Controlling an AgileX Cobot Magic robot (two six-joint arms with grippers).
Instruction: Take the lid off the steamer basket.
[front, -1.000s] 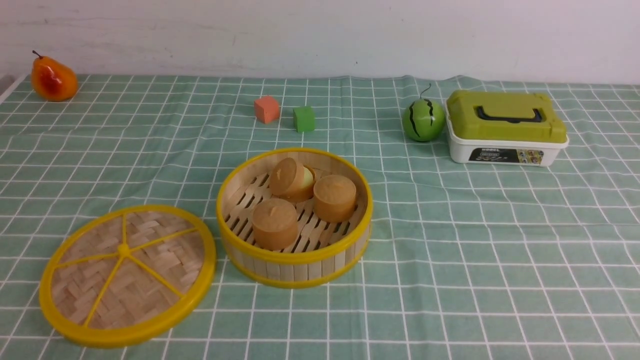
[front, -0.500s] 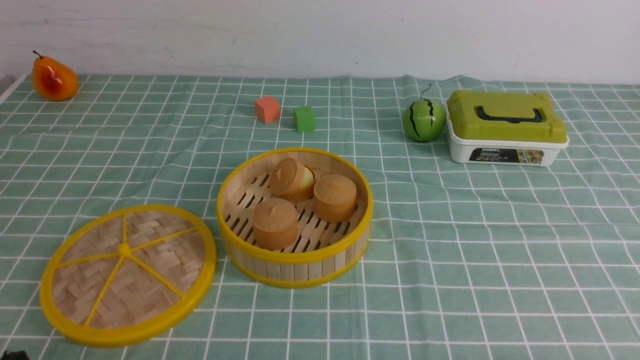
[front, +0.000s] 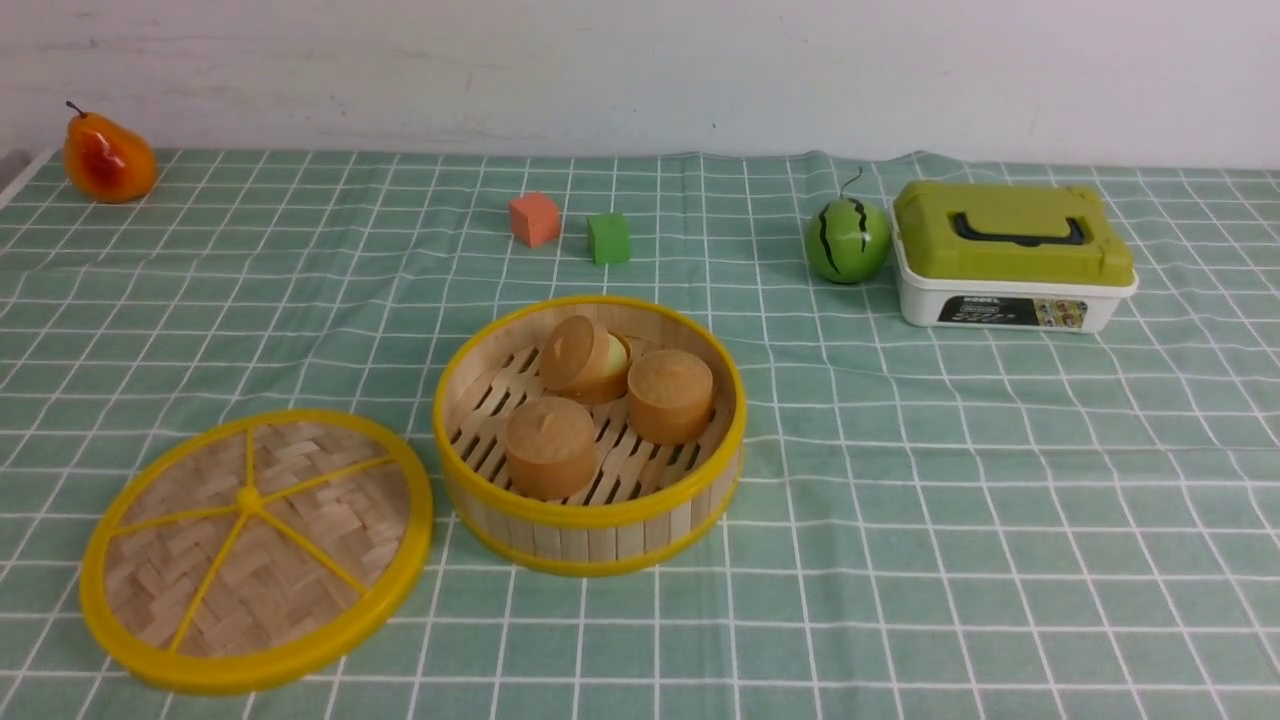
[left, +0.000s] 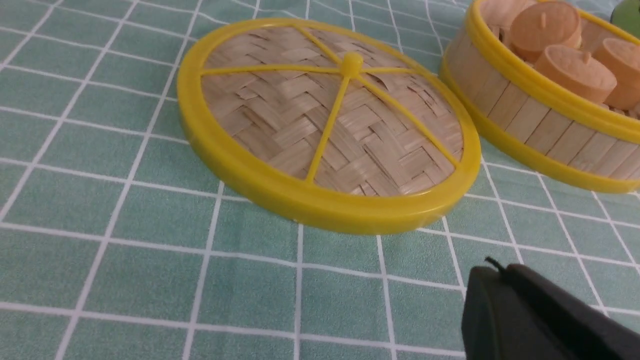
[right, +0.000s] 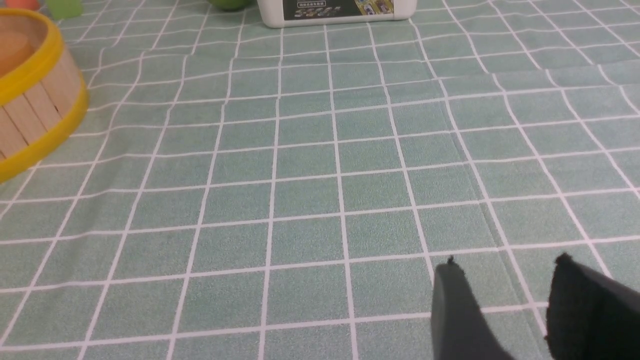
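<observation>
The lid (front: 255, 550), a woven tan disc with a yellow rim and spokes, lies flat on the cloth just left of the steamer basket (front: 590, 520), with a narrow gap between them. The basket is uncovered and holds three brown round buns (front: 550, 445). Neither gripper shows in the front view. In the left wrist view the lid (left: 325, 125) and basket (left: 530, 125) lie beyond my left gripper (left: 495, 270), which is shut and empty, above the cloth short of the lid's rim. My right gripper (right: 507, 265) is open and empty over bare cloth, right of the basket (right: 35, 110).
A white box with an olive-green lid (front: 1012, 255) and a toy watermelon (front: 847, 240) stand at the back right. An orange cube (front: 533, 219) and a green cube (front: 608, 238) sit behind the basket. A pear (front: 107, 157) is at the far left.
A dark tip that showed at the bottom left edge of the front view half a second ago is gone. The lid and the basket have not moved.
</observation>
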